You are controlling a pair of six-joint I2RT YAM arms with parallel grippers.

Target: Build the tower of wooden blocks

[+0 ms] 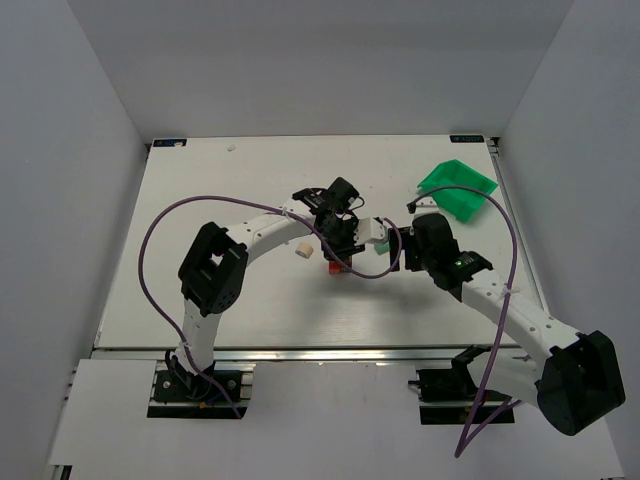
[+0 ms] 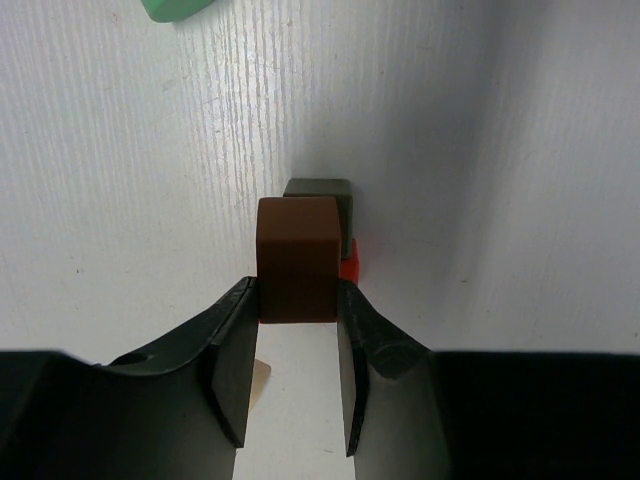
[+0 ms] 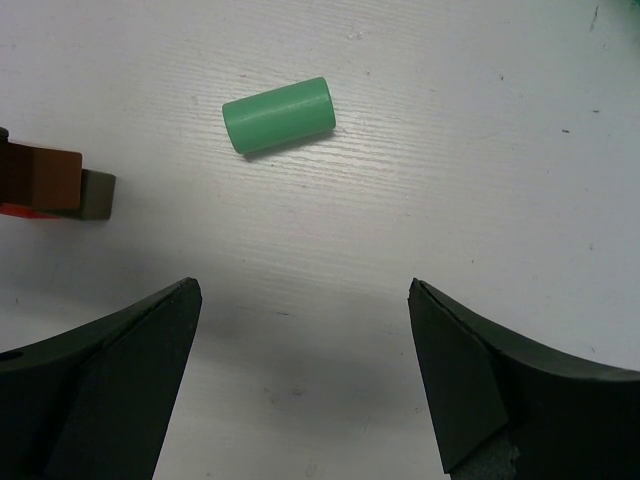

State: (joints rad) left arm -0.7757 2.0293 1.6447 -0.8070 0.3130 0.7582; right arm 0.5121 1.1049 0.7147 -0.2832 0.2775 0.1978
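From above, the left gripper (image 1: 338, 243) sits right at the block tower (image 1: 335, 267) mid-table, nearer it than the right gripper (image 1: 391, 252); its wrist view shows the fingers pinching a brown block (image 2: 297, 255), with the grey block (image 2: 320, 188) and red block (image 2: 349, 265) just beyond; the right wrist's wide-open jaws face a green cylinder (image 3: 278, 114) lying crosswise ahead.

A white bench (image 1: 200, 200) with a faint streaked grain fills the enclosure. Plain pale grey walls (image 1: 320, 60) close it in at the far side and on both flanks. Around the left fingers (image 2: 232, 370) the bench is brightly lit to their left and falls into soft grey shadow to their right. A metal rail (image 1: 320, 352) along its near edge catches a glare.
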